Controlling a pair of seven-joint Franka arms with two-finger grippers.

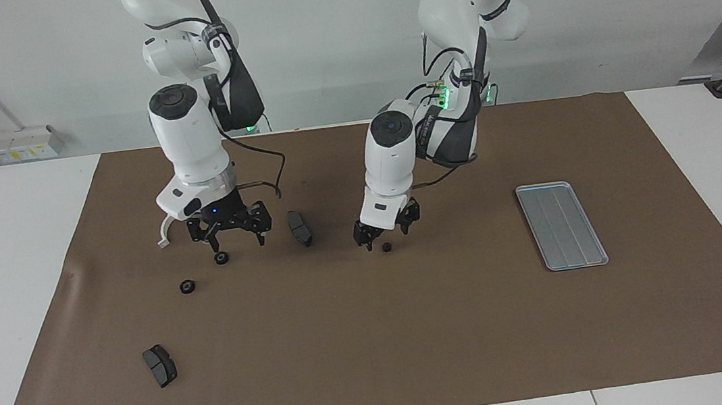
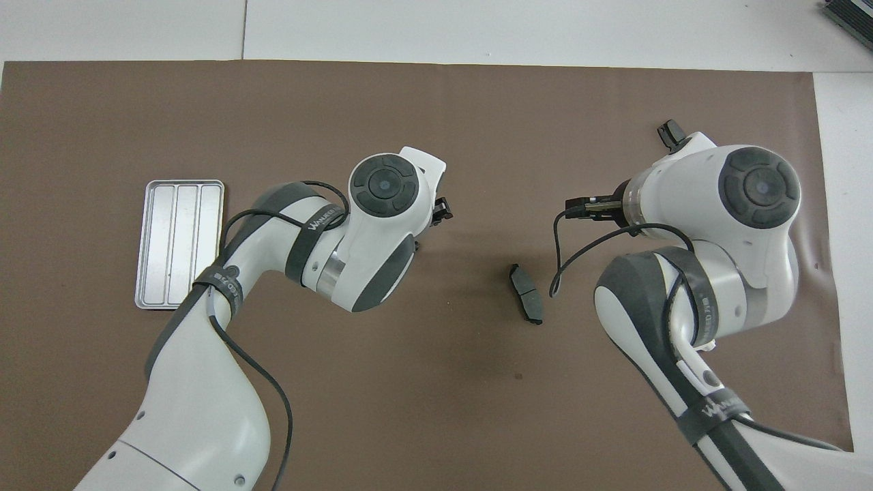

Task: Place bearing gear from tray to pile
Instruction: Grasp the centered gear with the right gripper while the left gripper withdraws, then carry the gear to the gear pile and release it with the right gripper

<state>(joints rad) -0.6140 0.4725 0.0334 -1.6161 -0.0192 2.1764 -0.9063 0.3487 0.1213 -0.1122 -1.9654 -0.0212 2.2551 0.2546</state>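
Observation:
The silver ridged tray [image 1: 561, 225] lies bare on the brown mat toward the left arm's end; it also shows in the overhead view [image 2: 179, 243]. Three small black bearing gears lie on the mat. One gear [image 1: 386, 247] sits just under my left gripper [image 1: 386, 235], which is open and low over it. Another gear [image 1: 221, 258] shows at one fingertip of my right gripper [image 1: 238, 245], which is open and well above the mat. A third gear [image 1: 188, 287] lies close by, farther from the robots. In the overhead view the arms hide the gears.
A dark brake pad [image 1: 300, 228] lies between the two grippers, also visible from overhead [image 2: 526, 293]. A second brake pad [image 1: 160, 365] lies farther from the robots toward the right arm's end. The brown mat [image 1: 379, 363] covers the table's middle.

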